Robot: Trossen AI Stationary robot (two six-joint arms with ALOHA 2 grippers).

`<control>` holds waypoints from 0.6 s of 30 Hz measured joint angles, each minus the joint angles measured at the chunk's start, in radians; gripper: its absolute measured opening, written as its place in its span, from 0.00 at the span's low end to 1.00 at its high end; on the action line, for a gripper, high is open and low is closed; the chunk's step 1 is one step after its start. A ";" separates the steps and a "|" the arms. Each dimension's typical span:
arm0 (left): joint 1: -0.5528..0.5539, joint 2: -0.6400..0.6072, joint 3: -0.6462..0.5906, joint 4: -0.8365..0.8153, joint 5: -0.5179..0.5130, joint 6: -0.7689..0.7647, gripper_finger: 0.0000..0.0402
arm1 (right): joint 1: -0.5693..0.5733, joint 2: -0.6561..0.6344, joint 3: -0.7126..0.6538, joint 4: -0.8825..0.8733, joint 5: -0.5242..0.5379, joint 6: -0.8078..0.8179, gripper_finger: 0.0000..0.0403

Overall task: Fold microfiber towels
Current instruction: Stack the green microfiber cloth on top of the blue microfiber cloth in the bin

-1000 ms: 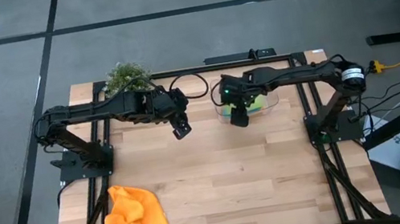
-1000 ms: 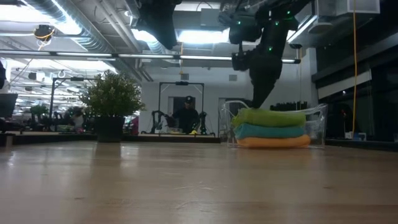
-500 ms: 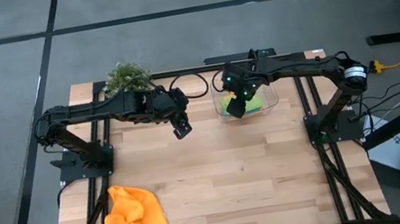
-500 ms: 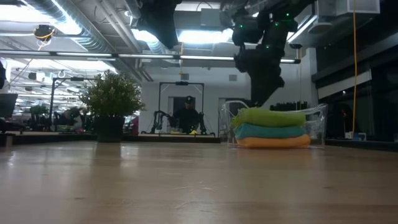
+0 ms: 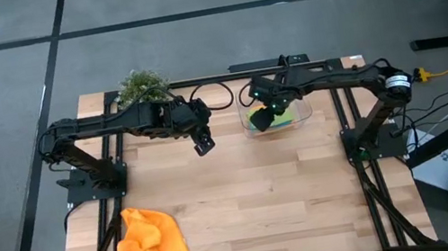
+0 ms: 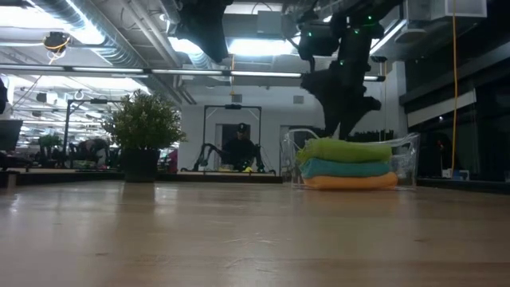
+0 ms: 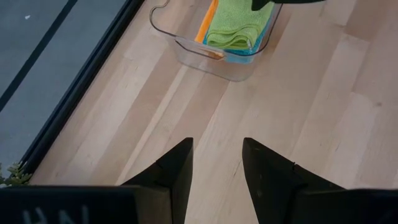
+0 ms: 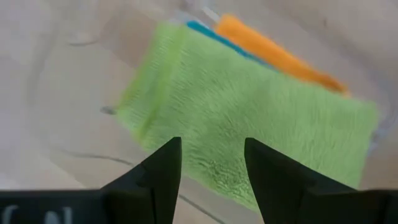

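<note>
A clear tub (image 5: 299, 118) sat at the far edge of the table (image 5: 245, 195), right of centre. Inside it lay a stack of three folded towels (image 6: 347, 164), one upon another. The right pincer (image 5: 263, 119) hung just above the stack, over the tub's left part. A potted plant (image 5: 141, 86) stood at the far-left corner. The left pincer (image 5: 203, 145) hovered over bare table between plant and tub. A fourth towel (image 5: 147, 242), crumpled, lay at the near-left corner, well apart from the rest.
</note>
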 joint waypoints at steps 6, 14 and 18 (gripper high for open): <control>0.000 0.000 0.000 0.000 0.000 0.014 0.33 | 0.000 0.000 -0.099 0.036 -0.022 0.124 0.44; 0.000 0.000 0.000 0.000 0.000 0.033 0.33 | -0.010 0.000 -0.234 0.249 -0.003 0.198 0.44; 0.000 0.000 0.000 -0.001 0.000 0.033 0.33 | -0.010 0.000 -0.259 0.301 -0.004 0.221 0.44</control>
